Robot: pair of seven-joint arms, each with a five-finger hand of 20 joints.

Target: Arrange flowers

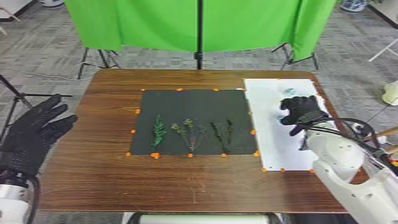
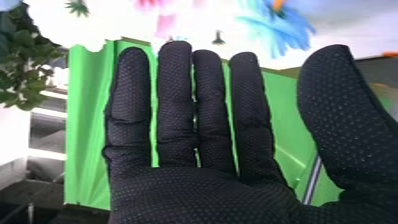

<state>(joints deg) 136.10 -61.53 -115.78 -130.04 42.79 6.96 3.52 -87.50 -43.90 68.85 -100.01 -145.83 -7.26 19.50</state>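
A: What could be upset from here, taking the largest thing first?
B: The brown table [image 1: 204, 191] is spread under the right hand [image 1: 304, 108] and to its left. Little trouble is expected there, unless the fingertips are driven into the wood during a low pick.
A: And the dark mat [image 1: 182, 107]?
B: It is laid to the right hand's left. If it were pressed and dragged by the glove, everything on it could be shifted.
A: The white sheet [image 1: 282, 160]?
B: It lies beneath the right hand. It could be rucked by the black cables [image 1: 351, 120] if the arm were swung low.
A: How are the hands held?
B: The right is about half open, fingers straight, thumb spread apart, nothing gripped. The left hand [image 1: 34, 132] is also opened and empty, well apart from the right, to the left of the mat.
A: Where are the stems?
B: All are laid flat on the mat, left of the right hand: the dark sprig [image 1: 222, 136] nearest, the branching sprig [image 1: 191, 135] next, the leafy sprig [image 1: 159, 132] farthest. Being thin, they could be missed or crushed by thick gloved fingers, or a neighbour nudged.
A: Anything smaller?
B: A pale bluish thing [image 1: 290, 92], just beyond the right fingertips, might be knocked by a forward sweep.
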